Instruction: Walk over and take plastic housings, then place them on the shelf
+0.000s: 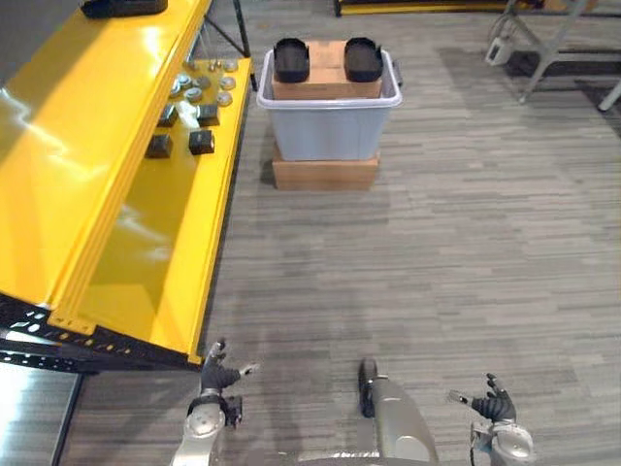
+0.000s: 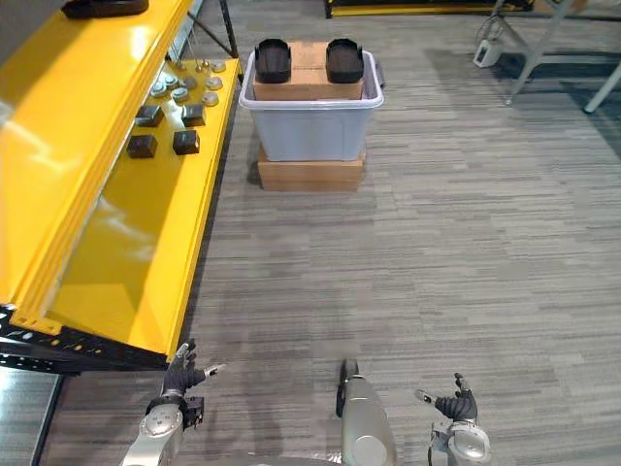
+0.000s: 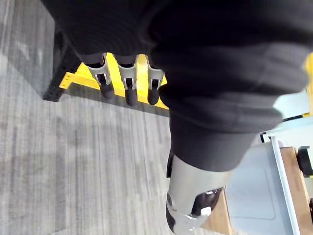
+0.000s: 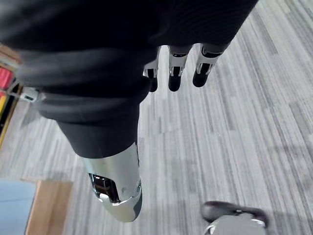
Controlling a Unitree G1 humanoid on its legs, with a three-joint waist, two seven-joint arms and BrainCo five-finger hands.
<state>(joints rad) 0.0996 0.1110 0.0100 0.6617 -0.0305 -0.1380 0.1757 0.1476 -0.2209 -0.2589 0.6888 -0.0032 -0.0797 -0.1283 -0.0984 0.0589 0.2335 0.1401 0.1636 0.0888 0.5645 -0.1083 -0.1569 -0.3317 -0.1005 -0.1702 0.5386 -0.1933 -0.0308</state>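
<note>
1. Hanging low at the near edge of the scene, the left robot hand [image 1: 217,375] and the right robot hand [image 1: 493,405] are both empty. Their fingers are straight and loose, thumbs out, over bare grey floor [image 1: 417,262].
2. Just left of the left robot hand stands the near corner of the yellow shelf [image 1: 87,155], its long decks running away toward the far left.
3. Farther along its lower deck lie a few dark blocks [image 1: 201,142], and beyond them a cluster of round metal parts [image 1: 199,85]. A black object [image 1: 124,8] sits on the upper deck at the far end, too cropped to identify.
4. Well apart from both hands, at the far centre, a grey tub [image 1: 330,131] rests on a brown box [image 1: 325,175], just right of the shelf's far end. A cardboard box [image 1: 327,78] sits inside the tub, and the two black plastic housings [image 1: 291,60] lie side by side on top of it, untouched.
5. At the far right, the legs of a metal frame [image 1: 543,58] cross the floor.
6. The step in hand appears to be the walk-over: nothing has been picked up, and open floor separates the robot from the tub.
7. The next move likely calls for stepping straight ahead until the tub is within reach. A hand would then come down over each housing and close round it, with the left arm kept clear of the shelf's edge.
</note>
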